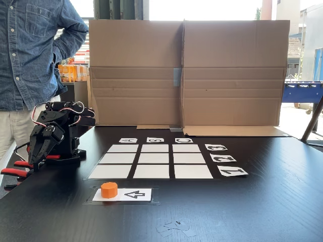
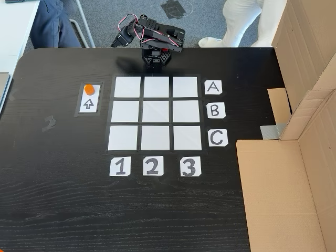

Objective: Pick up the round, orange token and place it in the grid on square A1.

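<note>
Tool (image 1: 36,162) parked on folded arm at surface edge, well apart from token; pressed all but together. Token (image 1: 109,189) sits on arrow card (image 1: 132,194) beside grid (image 2: 154,113). Looks light, rigid plastic, maybe slick; pinch across faceted sides, low.

Gripper (image 1: 36,162) seen folded down at left table edge, jaws all but shut. Orange token (image 1: 109,189) set on arrow card (image 1: 132,194), right of and nearer camera than gripper. Grid (image 1: 154,161) laid right of gripper, apart.
</note>
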### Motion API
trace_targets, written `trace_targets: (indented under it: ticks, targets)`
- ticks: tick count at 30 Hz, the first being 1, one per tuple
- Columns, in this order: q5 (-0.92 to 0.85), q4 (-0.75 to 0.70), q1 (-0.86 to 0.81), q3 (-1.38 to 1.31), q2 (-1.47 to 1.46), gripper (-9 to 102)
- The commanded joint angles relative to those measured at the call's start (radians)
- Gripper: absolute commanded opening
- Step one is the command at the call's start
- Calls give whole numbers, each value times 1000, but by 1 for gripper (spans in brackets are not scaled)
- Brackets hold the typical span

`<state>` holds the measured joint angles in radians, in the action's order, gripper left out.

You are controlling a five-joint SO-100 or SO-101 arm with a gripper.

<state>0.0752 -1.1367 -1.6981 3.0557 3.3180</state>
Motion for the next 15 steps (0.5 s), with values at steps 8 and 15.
trace_targets:
  ticks: [8,15]
  targets:
    - [-87,219,3,-6,-149,9]
    - [-103,253,0,-18,-175,10]
